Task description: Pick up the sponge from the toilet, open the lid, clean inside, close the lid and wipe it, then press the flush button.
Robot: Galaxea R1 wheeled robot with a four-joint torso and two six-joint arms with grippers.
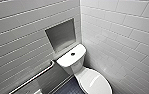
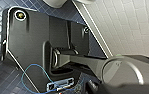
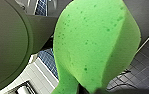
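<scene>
White-tiled walls [image 1: 120, 30] meet in a corner. White glossy ceramic toilet [image 1: 93, 80] sits there, lid down, on dark blue tiled floor [image 1: 69, 89]. Bright green porous sponge [image 3: 95, 45] is off the floor, right jaws clamped on it. Small dark round flush button [image 1: 72, 54] sits centred on the tank top.

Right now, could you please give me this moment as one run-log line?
sponge: held by right arm, above floor | toilet: lid shut | button: untouched
</scene>
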